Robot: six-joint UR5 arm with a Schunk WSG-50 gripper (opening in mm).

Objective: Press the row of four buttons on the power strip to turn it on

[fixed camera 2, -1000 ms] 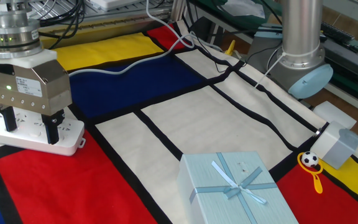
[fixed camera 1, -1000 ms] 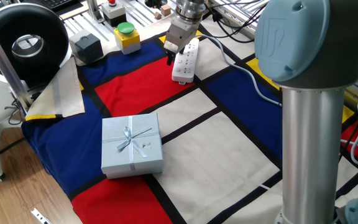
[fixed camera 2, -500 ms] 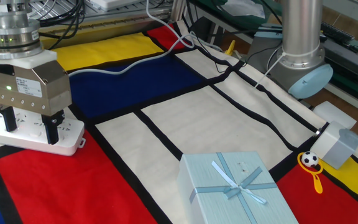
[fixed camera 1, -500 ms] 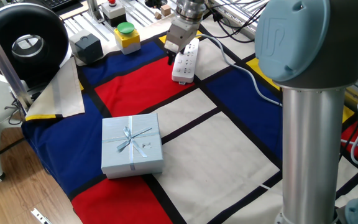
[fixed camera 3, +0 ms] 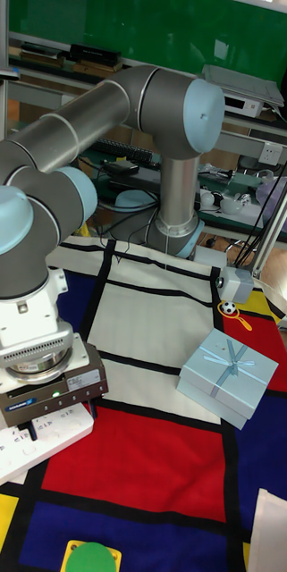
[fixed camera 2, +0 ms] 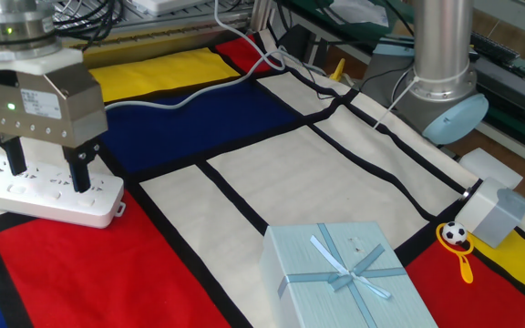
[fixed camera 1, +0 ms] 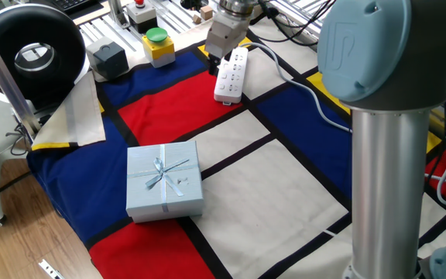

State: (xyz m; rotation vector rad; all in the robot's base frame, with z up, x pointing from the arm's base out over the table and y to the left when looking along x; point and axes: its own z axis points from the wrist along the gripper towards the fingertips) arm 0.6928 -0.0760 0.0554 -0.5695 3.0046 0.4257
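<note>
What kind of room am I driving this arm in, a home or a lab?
Most likely a robotics lab or test bench: a table under a colour-block cloth, a yellow box with a green button, and shelves of equipment and cables behind the arm.

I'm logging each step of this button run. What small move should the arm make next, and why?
Probably shift along the power strip to line up with a button, then lower. The gripper hangs over the strip with open fingers that seem just clear of its top, so nothing looks pressed now.
</note>
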